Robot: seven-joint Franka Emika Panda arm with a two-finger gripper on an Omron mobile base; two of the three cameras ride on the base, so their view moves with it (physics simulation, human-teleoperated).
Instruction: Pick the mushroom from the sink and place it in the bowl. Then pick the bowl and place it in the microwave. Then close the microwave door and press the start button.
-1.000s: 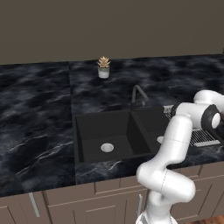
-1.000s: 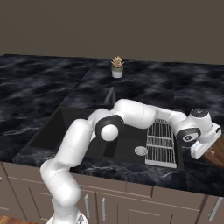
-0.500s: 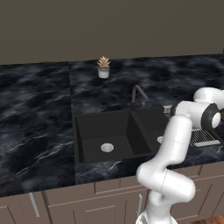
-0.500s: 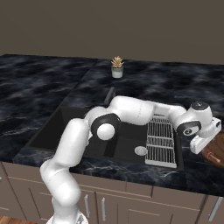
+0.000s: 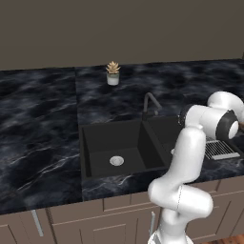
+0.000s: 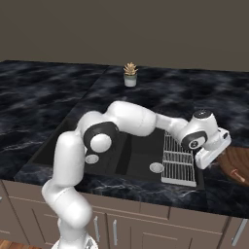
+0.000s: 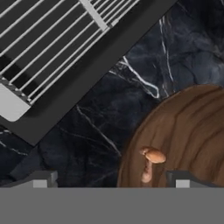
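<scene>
Looking down along the hand, we see our claw (image 7: 111, 179) spread wide, its fingertips (image 7: 41, 179) well apart and pinching nothing. Between them the mushroom (image 7: 151, 162) lies inside the bowl (image 7: 188, 140), on the counter (image 7: 109, 118) beside the sink (image 6: 131, 155) and its rack (image 7: 48, 48).

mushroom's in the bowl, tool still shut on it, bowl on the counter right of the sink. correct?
Not quite: the tool is open, its fingertips apart on either side of the mushroom, as the hand view shows. The mushroom does lie in the bowl, on the counter right of the sink.
</scene>
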